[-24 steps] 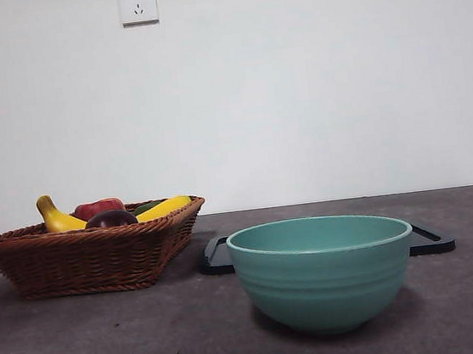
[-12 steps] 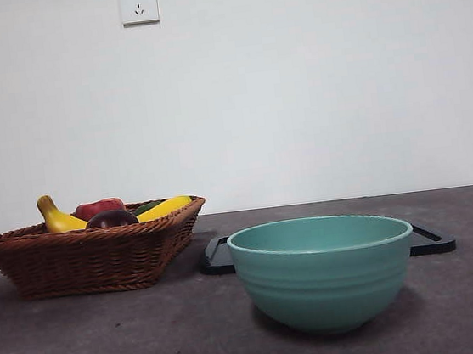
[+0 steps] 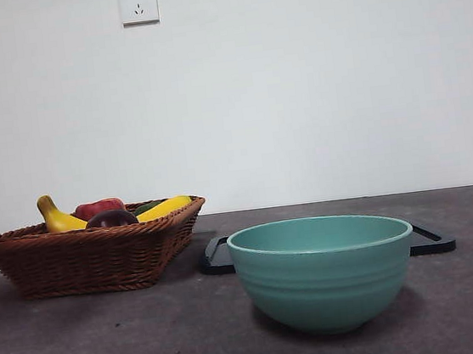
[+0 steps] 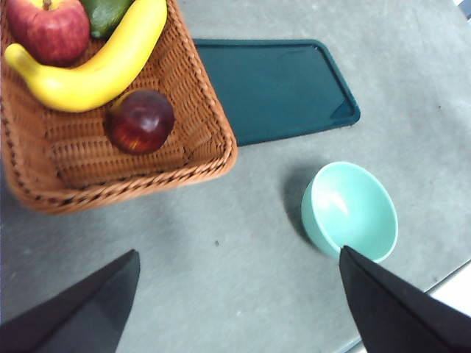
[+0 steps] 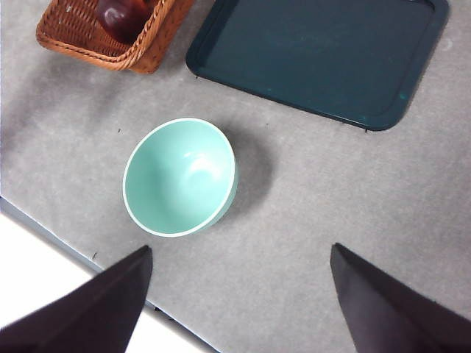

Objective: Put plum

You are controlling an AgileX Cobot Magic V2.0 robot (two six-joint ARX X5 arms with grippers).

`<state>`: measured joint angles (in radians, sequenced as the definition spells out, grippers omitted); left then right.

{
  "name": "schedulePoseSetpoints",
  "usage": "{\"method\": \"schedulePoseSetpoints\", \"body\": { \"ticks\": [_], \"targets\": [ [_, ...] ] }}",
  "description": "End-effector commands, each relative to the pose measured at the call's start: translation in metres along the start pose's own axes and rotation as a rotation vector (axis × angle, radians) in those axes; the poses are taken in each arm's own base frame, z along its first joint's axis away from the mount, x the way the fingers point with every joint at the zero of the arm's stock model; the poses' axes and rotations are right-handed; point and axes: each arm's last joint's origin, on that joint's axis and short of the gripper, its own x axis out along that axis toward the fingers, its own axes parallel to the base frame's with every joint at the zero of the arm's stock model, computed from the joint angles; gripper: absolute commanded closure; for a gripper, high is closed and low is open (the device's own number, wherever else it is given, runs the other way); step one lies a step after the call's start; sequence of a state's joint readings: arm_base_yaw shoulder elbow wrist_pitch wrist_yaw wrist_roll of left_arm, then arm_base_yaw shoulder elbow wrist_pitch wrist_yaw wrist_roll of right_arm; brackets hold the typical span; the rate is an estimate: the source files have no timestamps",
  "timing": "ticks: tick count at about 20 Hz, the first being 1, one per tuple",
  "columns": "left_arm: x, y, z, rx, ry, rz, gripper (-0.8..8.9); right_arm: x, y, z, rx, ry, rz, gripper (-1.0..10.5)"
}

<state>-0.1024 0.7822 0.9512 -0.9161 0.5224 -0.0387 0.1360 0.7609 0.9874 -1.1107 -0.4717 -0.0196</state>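
We see the plum (image 4: 140, 120) lying in the wicker basket (image 4: 202, 158) beside the banana (image 4: 103, 62); the left gripper (image 4: 239, 294) hangs high over the table, jaws spread wide and empty; the right gripper (image 5: 239, 294) hangs likewise spread above the green bowl (image 5: 180, 176).

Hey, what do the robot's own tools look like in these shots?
Only jaw tips show. The left tool and the right tool each have two plain matte black, wedge-shaped jaws tapering to points. No cables, markings or arm bodies are visible.
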Motion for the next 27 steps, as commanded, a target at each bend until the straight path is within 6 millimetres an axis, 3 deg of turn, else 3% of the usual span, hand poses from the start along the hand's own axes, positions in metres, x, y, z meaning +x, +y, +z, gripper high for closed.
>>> {"method": "schedulePoseSetpoints", "body": {
  "ticks": [1,5,9,14,19,27],
  "targets": [
    [0.001,-0.003,0.015,-0.003,-0.018,0.001,3.78,-0.003,0.002,0.004,-0.004,-0.021,0.005,5.6],
    [0.013,-0.006,0.040,0.019,0.015,0.064,3.80,-0.003,0.002,0.004,-0.004,-0.021,0.005,5.6],
    [0.039,-0.009,0.070,0.051,0.068,0.134,3.81,-0.003,0.002,0.004,-0.005,-0.022,0.005,5.6],
    [0.094,-0.006,0.096,0.080,0.177,0.231,3.81,-0.003,0.002,0.004,-0.005,-0.022,0.005,5.6],
    [0.154,0.007,0.097,0.091,0.256,0.241,3.81,-0.003,0.002,0.004,-0.005,-0.022,0.005,5.6],
    [0.226,0.032,0.081,0.098,0.361,0.310,3.80,-0.003,0.002,0.004,-0.005,-0.022,0.005,5.6]
  ]
}}
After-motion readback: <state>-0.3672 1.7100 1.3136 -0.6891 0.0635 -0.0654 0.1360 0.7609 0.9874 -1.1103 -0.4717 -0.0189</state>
